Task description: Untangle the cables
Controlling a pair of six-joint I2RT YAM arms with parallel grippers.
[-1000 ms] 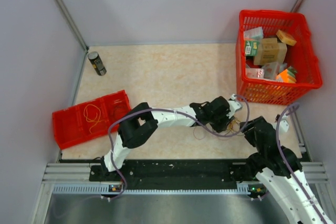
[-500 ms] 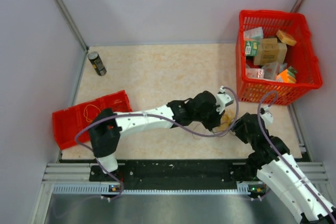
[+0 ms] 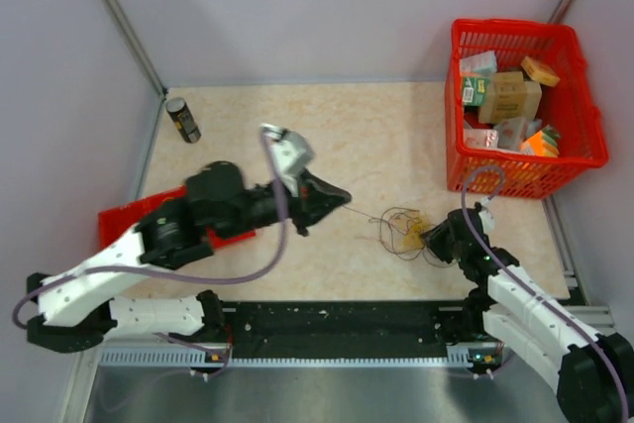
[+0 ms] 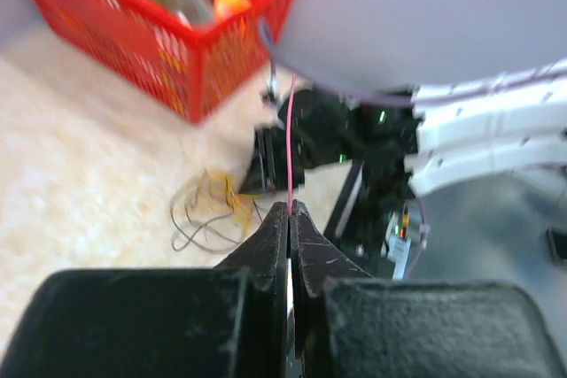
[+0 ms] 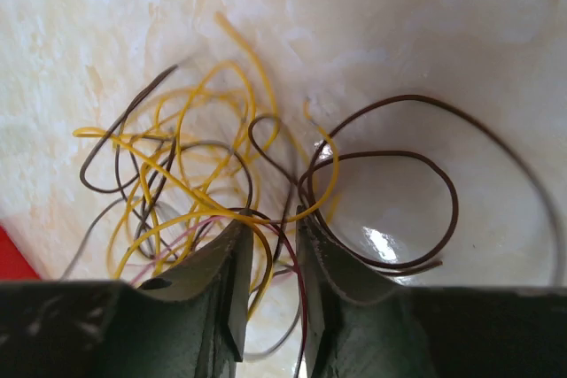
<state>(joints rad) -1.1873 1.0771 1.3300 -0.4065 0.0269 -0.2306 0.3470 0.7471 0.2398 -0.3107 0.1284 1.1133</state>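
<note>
Pinching one pink wire (image 4: pixel 290 139) is the left hand (image 4: pixel 291 207); right hand (image 5: pixel 273 227) narrowly straddles one cable tangle (image 5: pixel 200 198)

Reaches rightward with the left arm (image 3: pixel 104 272), pinching one of the cables (image 4: pixel 290 135) in the left gripper (image 4: pixel 291 212); holds the right gripper (image 5: pixel 268 250) low, jaws slightly apart.

Plain pale-grey walls (image 3: pixel 327 7), joined by slim metal corner posts (image 3: pixel 119 17), enclose a beige marbled table (image 3: pixel 327 136). A bright glint of light (image 5: pixel 379 243) sits on its surface just ahead of the fingers (image 5: pixel 217 294) of the right gripper (image 5: pixel 270 227).
</note>
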